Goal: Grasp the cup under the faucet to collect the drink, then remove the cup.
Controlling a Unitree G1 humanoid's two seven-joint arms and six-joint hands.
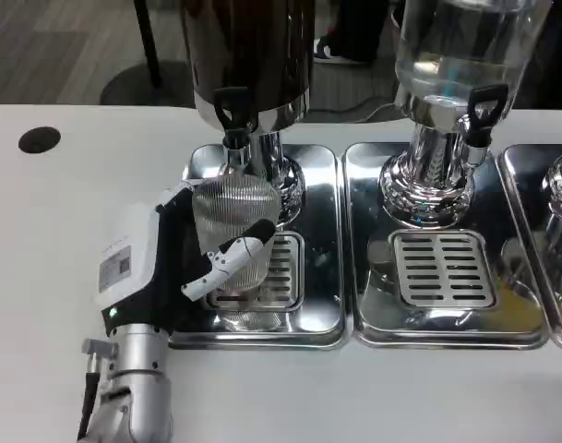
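**Now the cup sits under the tap, waiting on the pour**

The left hand (184, 258) holds the ribbed clear cup (236, 242), fingers wrapped round its side, over the grate near the front edge of the left drip tray (322, 305), below the black faucet (233, 113) of the dark drink dispenser (251, 55). The cup looks empty, so collecting seems unstarted. Next the tap lever needs working while the cup is kept steady

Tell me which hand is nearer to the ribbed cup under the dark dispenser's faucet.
Left. The left hand holds the ribbed cup, its fingers wrapped across the front. I can place no right hand relative to it.
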